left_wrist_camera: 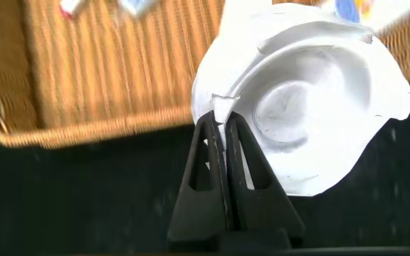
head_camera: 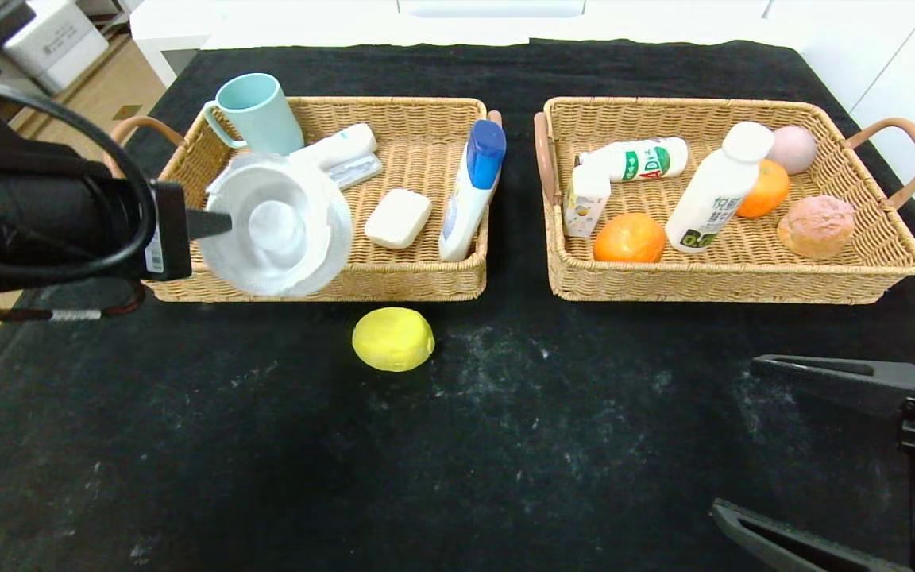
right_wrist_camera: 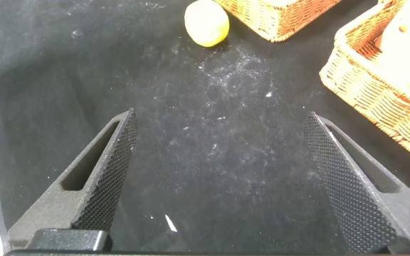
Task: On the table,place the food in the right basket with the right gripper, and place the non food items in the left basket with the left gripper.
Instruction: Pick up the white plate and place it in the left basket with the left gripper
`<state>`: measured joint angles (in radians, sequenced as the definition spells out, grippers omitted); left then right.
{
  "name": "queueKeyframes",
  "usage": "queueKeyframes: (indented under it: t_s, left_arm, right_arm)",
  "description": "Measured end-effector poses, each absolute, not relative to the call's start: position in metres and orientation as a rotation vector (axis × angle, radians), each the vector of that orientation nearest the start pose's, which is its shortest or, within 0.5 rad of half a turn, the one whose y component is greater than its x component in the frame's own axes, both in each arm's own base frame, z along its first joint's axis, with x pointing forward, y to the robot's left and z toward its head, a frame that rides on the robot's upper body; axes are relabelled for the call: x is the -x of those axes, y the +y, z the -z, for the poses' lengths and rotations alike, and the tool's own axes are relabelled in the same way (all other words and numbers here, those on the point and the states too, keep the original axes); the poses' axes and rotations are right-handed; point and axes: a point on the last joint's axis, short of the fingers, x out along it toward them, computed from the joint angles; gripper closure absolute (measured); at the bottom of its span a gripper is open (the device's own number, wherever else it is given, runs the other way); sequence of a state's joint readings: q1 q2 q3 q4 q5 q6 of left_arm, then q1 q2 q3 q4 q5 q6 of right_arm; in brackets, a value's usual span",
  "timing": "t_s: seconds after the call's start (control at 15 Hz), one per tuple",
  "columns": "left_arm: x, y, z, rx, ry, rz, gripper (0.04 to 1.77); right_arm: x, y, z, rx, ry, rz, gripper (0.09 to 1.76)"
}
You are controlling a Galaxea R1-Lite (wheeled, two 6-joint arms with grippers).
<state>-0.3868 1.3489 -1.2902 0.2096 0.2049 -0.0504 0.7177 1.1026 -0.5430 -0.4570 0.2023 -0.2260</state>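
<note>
Where the head view looks down on the black bench [head_camera: 267,445], the left gripper [head_camera: 215,224] is clamped on the rim of a white paper bowl [head_camera: 279,226], holding it over the front left corner of the left basket [head_camera: 418,282], which already holds a teal mug [head_camera: 255,111], a white bar of soap [head_camera: 398,218], a blue-capped white bottle [head_camera: 469,191] leaning on its right wall, and a white packaged item [head_camera: 344,152]. The right basket [head_camera: 743,282] carries two oranges [head_camera: 629,237], a tall white bottle [head_camera: 718,189], a smaller drink bottle lying on its side [head_camera: 640,159], a small carton [head_camera: 586,202], a pinkish ball [head_camera: 793,148] and a bun [head_camera: 816,226]. A yellow round food item [head_camera: 393,339] lies on the bench just in front of the left basket. The right gripper [head_camera: 815,453] hovers at the near right with its fingers spread wide and nothing between them. In the left wrist view, the left gripper [left_wrist_camera: 223,124] pinches the bowl's [left_wrist_camera: 319,99] edge, with basket weave [left_wrist_camera: 105,78] behind. In the right wrist view, the right gripper [right_wrist_camera: 219,163] stands wide over bare bench [right_wrist_camera: 212,178], the yellow item [right_wrist_camera: 206,23] well ahead of it.
</note>
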Motion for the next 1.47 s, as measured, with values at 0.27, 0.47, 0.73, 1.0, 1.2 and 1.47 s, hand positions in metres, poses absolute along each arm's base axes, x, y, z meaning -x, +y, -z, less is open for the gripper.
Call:
queueKeyframes:
  t_s: [0.27,0.47,0.73,1.0,1.2,1.47]
  left_arm:
    - [-0.224,-0.076,-0.343,-0.011,0.205,0.146,1.68]
    - [-0.246,-0.081,-0.353,0.009,0.147,0.138,1.68]
    - [-0.283,-0.09,-0.354,0.011,0.133,0.136,1.68]
    - [-0.316,-0.1,-0.34,0.008,0.164,0.144,1.68]
    - [-0.333,-0.106,-0.329,0.01,0.157,0.144,1.68]
    - [-0.341,-0.11,-0.322,0.005,0.174,0.144,1.27]
  right_arm:
    - [-0.113,0.104,-0.229,0.236,-0.005,-0.926,0.14]
    - [-0.112,0.104,-0.229,0.238,-0.01,-0.929,0.14]
    - [-0.111,0.103,-0.23,0.236,-0.013,-0.926,0.14]
    - [-0.111,0.103,-0.23,0.235,-0.015,-0.924,0.14]
    - [-0.111,0.103,-0.231,0.235,-0.018,-0.924,0.14]
    - [-0.111,0.103,-0.231,0.235,-0.019,-0.923,0.14]
